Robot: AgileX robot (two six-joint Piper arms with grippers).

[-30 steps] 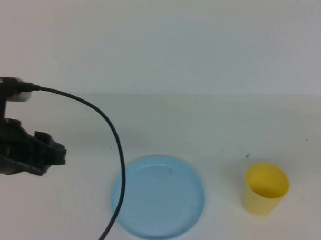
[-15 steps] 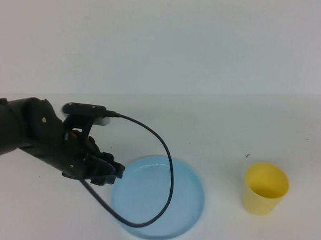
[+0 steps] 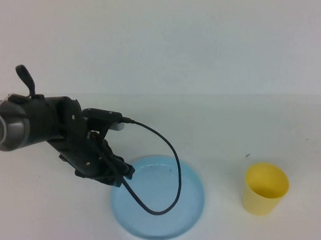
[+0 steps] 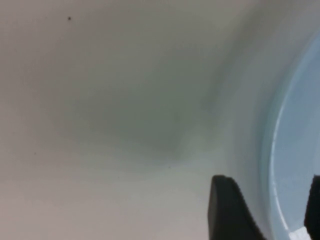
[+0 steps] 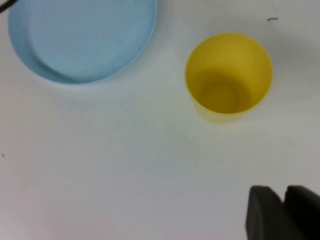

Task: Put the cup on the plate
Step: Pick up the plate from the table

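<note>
The light blue plate (image 3: pixel 163 204) lies on the white table at the front centre. The yellow cup (image 3: pixel 265 188) stands upright and empty to its right, apart from it. My left gripper (image 3: pixel 120 173) is at the plate's left rim. In the left wrist view my left gripper (image 4: pixel 270 200) is open and empty, and the plate's rim (image 4: pixel 280 150) lies between the fingers (image 4: pixel 227 210). My right gripper (image 5: pixel 284 192) is shut and empty. It is out of the high view, and hangs above bare table on the near side of the cup (image 5: pixel 229 75) and the plate (image 5: pixel 82 40).
A black cable (image 3: pixel 172 168) from the left arm loops over the plate's middle. The white table (image 3: pixel 229 127) runs back to a pale wall.
My left arm has swung in from the left edge to the plate's left rim, and its cable now hangs over the plate. The cup and plate have not moved.
</note>
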